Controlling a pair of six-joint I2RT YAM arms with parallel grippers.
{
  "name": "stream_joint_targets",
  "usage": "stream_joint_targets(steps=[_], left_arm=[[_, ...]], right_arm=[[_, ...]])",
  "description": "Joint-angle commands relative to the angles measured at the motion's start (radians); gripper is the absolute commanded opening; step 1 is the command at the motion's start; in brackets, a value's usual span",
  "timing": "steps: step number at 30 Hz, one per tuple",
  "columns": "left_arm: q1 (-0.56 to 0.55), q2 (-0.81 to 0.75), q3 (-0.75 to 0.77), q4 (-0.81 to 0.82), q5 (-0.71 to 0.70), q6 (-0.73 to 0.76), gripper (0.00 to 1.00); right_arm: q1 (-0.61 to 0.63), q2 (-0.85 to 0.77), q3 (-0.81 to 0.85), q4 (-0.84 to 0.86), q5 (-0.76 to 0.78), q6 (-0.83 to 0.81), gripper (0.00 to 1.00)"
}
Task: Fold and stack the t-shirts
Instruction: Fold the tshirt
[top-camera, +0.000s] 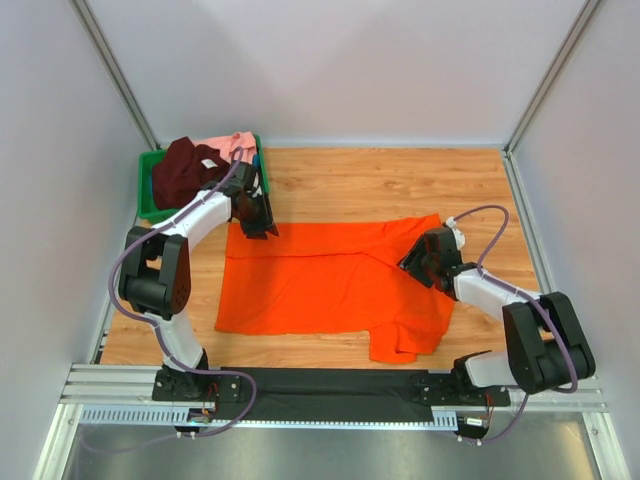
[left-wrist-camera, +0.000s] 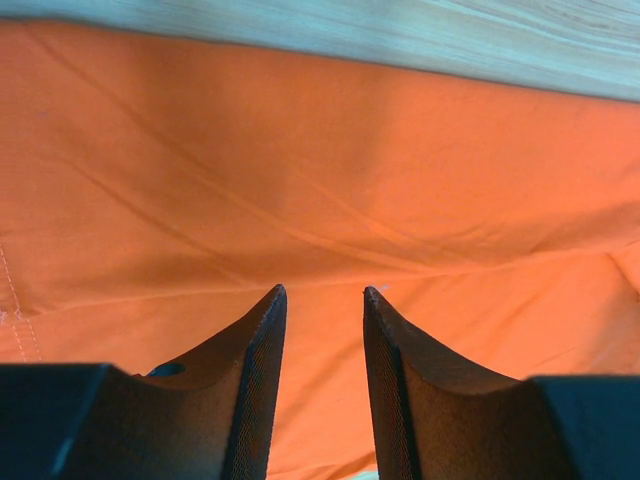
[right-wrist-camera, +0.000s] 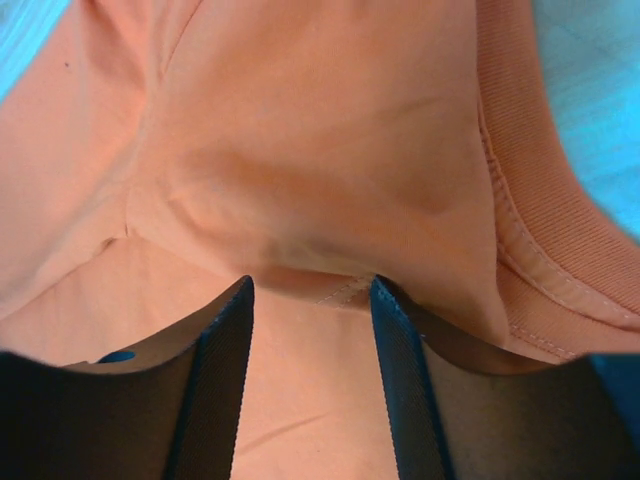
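The orange t-shirt (top-camera: 320, 275) is matt, soft cloth, lightly creased, its collar (right-wrist-camera: 540, 250) ribbed. The desk (top-camera: 400, 180) is smooth, pale-grained wood. The bin (top-camera: 147, 205) is green plastic. The left pincer's (left-wrist-camera: 322, 292) pads (left-wrist-camera: 262, 380) look finely textured, matt black.

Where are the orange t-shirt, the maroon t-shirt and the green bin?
orange t-shirt (top-camera: 320, 285): top view, on its flat middle.
maroon t-shirt (top-camera: 183, 170): top view, on its bunched middle.
green bin (top-camera: 146, 192): top view, on its left wall.
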Motion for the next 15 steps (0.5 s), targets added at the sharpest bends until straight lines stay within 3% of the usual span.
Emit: stream_joint_targets(steps=[1, 9, 13, 15], left_arm=[[-0.001, -0.005, 0.039, 0.0, -0.028, 0.006, 0.44], [0.008, 0.112, 0.111, -0.044, -0.129, 0.012, 0.43], [0.031, 0.152, 0.125, -0.061, -0.148, 0.003, 0.43], [0.042, 0.159, 0.121, -0.06, -0.166, 0.0, 0.43]], right_arm=[[0.014, 0.061, 0.08, -0.013, 0.006, -0.086, 0.5], [0.068, 0.141, 0.182, -0.186, 0.06, -0.168, 0.24], [0.074, 0.114, 0.208, -0.256, 0.097, -0.166, 0.04], [0.076, 0.086, 0.249, -0.334, 0.133, -0.168, 0.03]])
